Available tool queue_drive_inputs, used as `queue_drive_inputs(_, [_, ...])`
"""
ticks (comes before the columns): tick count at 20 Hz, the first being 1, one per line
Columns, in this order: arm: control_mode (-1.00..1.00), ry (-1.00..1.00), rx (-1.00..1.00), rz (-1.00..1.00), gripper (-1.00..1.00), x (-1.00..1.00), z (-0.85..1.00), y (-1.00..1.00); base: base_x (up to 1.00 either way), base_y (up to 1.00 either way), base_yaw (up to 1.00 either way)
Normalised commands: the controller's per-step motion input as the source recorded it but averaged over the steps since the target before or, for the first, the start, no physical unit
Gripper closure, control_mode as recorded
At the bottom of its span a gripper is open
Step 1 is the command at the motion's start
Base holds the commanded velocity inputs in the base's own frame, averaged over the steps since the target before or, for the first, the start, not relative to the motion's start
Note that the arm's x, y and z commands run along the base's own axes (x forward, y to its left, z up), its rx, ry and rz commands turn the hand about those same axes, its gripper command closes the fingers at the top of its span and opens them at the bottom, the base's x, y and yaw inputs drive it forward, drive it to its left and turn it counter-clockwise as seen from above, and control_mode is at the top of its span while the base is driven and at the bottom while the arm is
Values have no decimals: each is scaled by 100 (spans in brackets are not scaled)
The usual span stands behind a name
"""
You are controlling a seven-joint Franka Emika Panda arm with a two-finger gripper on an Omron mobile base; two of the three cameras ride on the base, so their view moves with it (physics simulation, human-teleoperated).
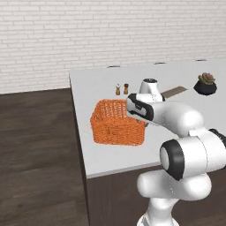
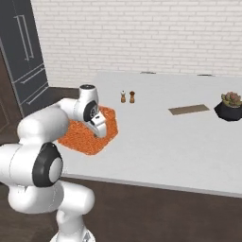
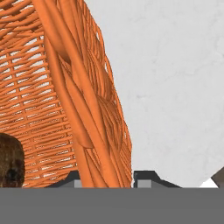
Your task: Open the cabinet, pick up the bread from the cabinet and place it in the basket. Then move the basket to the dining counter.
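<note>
The orange woven basket [image 1: 115, 124] [image 2: 87, 137] is over the near left part of the light grey dining counter [image 1: 99, 84] [image 2: 165, 142]. I cannot tell whether it rests on the top or hangs just above it. My gripper [image 1: 140, 118] [image 2: 100, 126] [image 3: 109, 178] is shut on the basket's right-hand wall [image 3: 87, 96]. That wall runs up between the two fingertips [image 3: 146, 177]. Inside the basket, at its bottom, lies the brown speckled bread [image 3: 9, 161]. The cabinet is out of view.
Two small shakers [image 1: 122, 89] [image 2: 127, 97] stand behind the basket. A flat brown mat [image 1: 174, 92] [image 2: 189, 109] and a potted succulent [image 1: 205, 84] [image 2: 230, 106] are to the right. The counter's left edge drops to dark floor [image 1: 39, 145]. A dark tall unit [image 2: 23, 56] stands far left.
</note>
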Motion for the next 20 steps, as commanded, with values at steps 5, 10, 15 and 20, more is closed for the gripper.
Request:
queue_drive_inputs(5, [-100, 0, 0, 0, 100, 46, -30, -36, 0, 0, 0])
queue_drive_inputs(10, [-100, 0, 0, 0, 100, 54, -22, -44, 0, 0, 0])
queue_drive_inputs(15, [-100, 0, 0, 0, -100, 13, -12, -8, 0, 0, 0])
queue_drive_inputs(20, [-100, 1, 0, 0, -100, 5, -2, 0, 0, 0, 0])
